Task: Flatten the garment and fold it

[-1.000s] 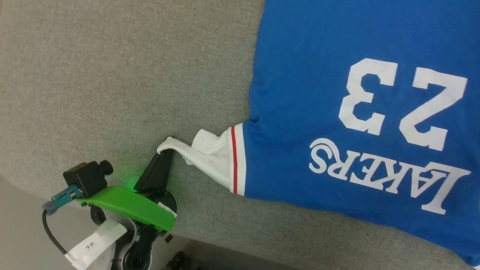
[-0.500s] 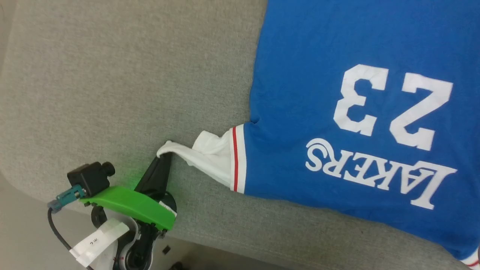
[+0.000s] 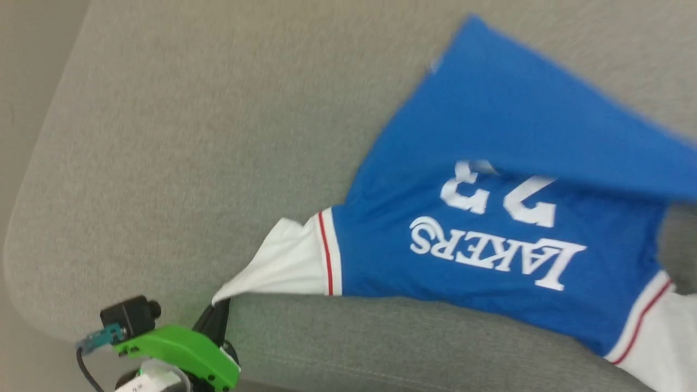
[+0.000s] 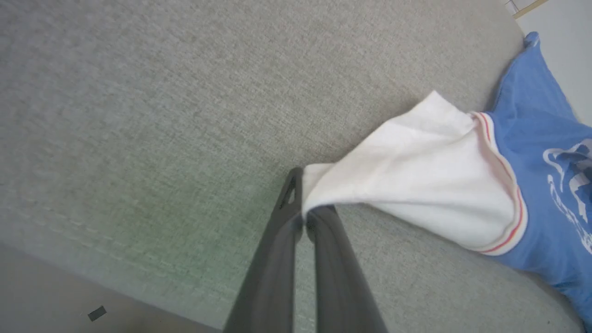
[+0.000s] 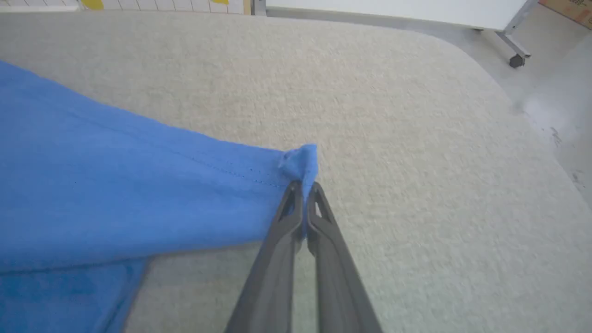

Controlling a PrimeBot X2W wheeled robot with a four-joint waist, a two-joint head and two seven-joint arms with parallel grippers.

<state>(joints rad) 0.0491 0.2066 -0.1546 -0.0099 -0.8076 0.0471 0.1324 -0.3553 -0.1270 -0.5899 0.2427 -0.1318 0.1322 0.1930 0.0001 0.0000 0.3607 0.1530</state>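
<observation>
The garment (image 3: pixel 490 125) is a royal-blue T-shirt with white "LAKERS" lettering, lying on a grey padded surface (image 3: pixel 190 136). A blue flap of it is lifted and covers the upper part of the white number. My left gripper (image 3: pixel 220 307) is shut on the tip of the white sleeve (image 3: pixel 283 267), which is stretched toward it. In the left wrist view the left gripper (image 4: pixel 305 215) pinches the sleeve (image 4: pixel 416 185) just above the surface. In the right wrist view my right gripper (image 5: pixel 305 192) is shut on a blue corner of the garment (image 5: pixel 115 194), raised off the surface.
The padded surface has a rounded corner at the lower left, with floor (image 3: pixel 22 81) beyond. A green mount (image 3: pixel 179 354) sits on my left wrist. Past the surface's far edge stand a metal leg and its caster (image 5: pixel 515 60). Bare grey padding lies to the garment's left.
The head camera has shifted. My right gripper has shut on a blue corner, and that part of the garment has risen over the number. The left gripper still holds the sleeve, now drawn tauter.
</observation>
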